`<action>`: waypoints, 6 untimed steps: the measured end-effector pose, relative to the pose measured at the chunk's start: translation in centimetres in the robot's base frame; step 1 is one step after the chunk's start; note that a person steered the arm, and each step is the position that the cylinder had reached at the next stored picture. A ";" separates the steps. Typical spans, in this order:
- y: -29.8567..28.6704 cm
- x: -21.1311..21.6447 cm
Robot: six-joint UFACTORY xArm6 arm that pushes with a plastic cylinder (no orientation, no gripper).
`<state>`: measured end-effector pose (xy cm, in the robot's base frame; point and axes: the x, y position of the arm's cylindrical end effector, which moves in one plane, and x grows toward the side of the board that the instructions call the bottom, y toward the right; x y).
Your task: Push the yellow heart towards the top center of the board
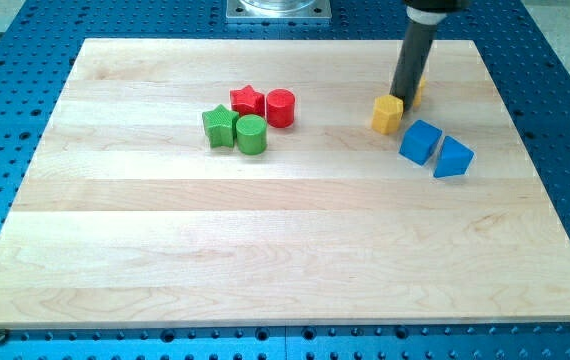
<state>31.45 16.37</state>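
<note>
The wooden counter [285, 250] lies on a blue perforated base [5, 150]. Nearest on the right side is a blue wedge-like block [453, 157], with a blue cube [420, 141] just beside it on its left and a little farther away.

Left of centre sits a tight cluster of four. The green cylinder [251, 134] and the green star [220, 127] form its near row, side by side. The red cylinder [280, 107] and the red star [248, 100] form its far row, close against the green pair.

Farther back on the right, beyond the blue cube, a yellow block [387, 114] with several flat sides stands near the far right part of the counter. My tip [403, 97] comes down just behind it and slightly to its right, touching it or very nearly so. My end effector is a plain dark rod with no jaws, so it neither opens nor closes and grips nothing.

A second yellow block [418, 94] peeks out from behind the rod on its right, mostly hidden, so its shape cannot be made out. I cannot tell for certain which of the two yellow pieces is the heart; both sit right of the far centre.

At the far edge, near the middle, a metal mount [279, 10] shows
</note>
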 end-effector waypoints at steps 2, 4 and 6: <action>10.6 1.2; -5.1 -3.7; -8.4 -9.0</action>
